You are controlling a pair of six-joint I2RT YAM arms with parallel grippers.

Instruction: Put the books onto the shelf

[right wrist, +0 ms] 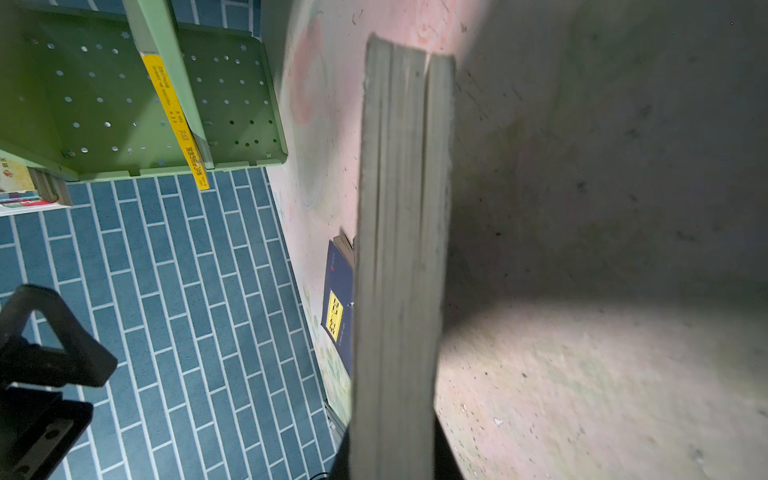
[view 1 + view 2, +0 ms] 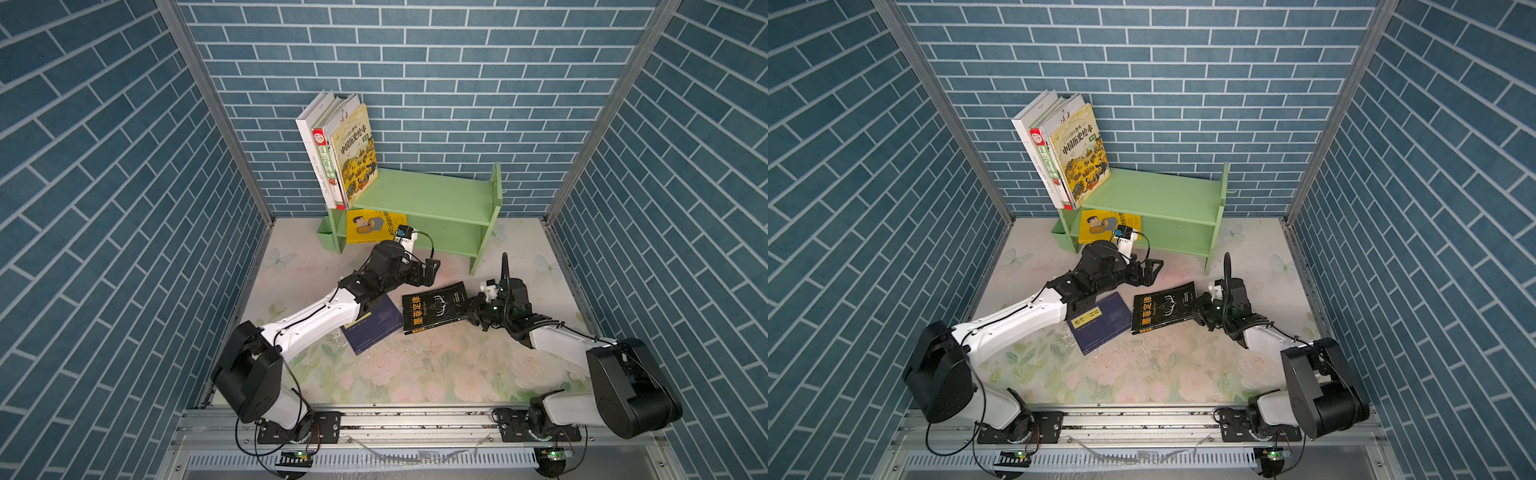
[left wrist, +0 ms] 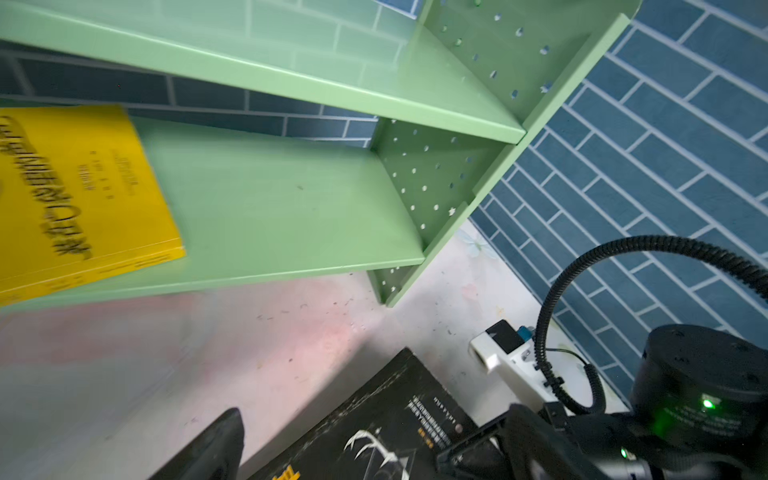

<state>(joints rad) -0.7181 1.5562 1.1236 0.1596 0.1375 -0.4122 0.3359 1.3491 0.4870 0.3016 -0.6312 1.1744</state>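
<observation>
Fingers of our left gripper (image 2: 430, 270) stand wide apart with nothing between them, high over the table (image 2: 415, 365) and just in front of the shelf (image 2: 436, 195), on whose lower tier the bright yellow book (image 2: 365, 226) lies flat. Our right gripper (image 2: 473, 309) is clamped on the page edge of the black book (image 2: 436, 307), which runs straight out from the jaws in the right wrist view and looks tipped up off the table on that side. At the left end of the upper tier four books (image 2: 332, 158) lean together, and the navy book (image 2: 374, 326) lies on the table, partly under our left arm (image 2: 316, 316). We judge five books shelved and the black one in hand. Next we must lift it clear, carry it past the left gripper, which sits between it and the shelf, and set it on a free stretch of a tier.
</observation>
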